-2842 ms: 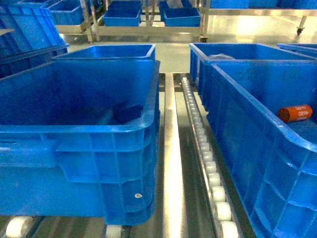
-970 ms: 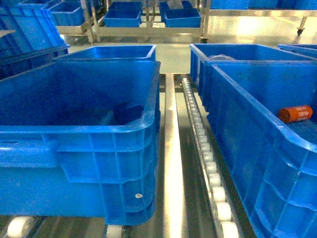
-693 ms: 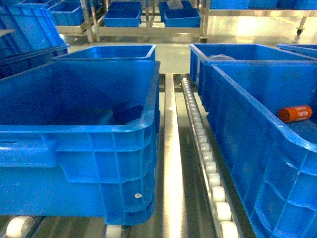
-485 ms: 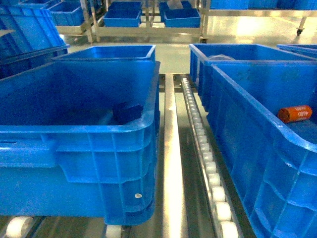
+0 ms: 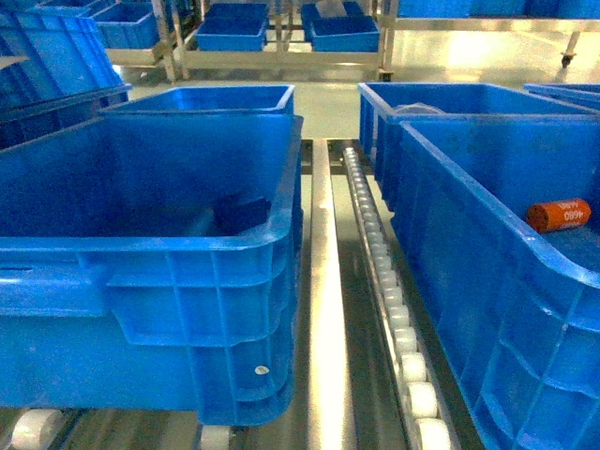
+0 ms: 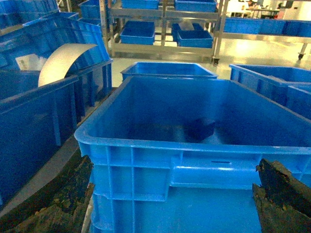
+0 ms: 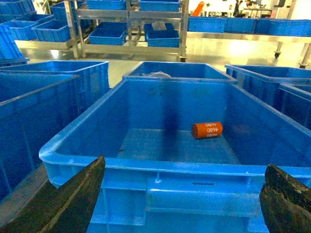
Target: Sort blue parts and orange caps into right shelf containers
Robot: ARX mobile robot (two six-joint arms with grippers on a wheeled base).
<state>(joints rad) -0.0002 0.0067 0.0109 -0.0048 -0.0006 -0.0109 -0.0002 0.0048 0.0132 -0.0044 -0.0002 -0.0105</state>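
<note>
left gripper [image 6: 172,194]: spread wide, empty, hanging before the left crate [image 6: 146,150]
blue part [image 6: 201,128]: on that crate's floor, ahead and slightly right of the pincer
right gripper [image 7: 182,196]: spread wide, empty
orange cap [image 7: 207,130]: in the right crate [image 7: 160,172], on its side, long axis crosswise (right arm nearer)

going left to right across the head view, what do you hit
left crate with a blue part inside → steel rail → row of white rollers → right crate with an orange cap inside
</note>
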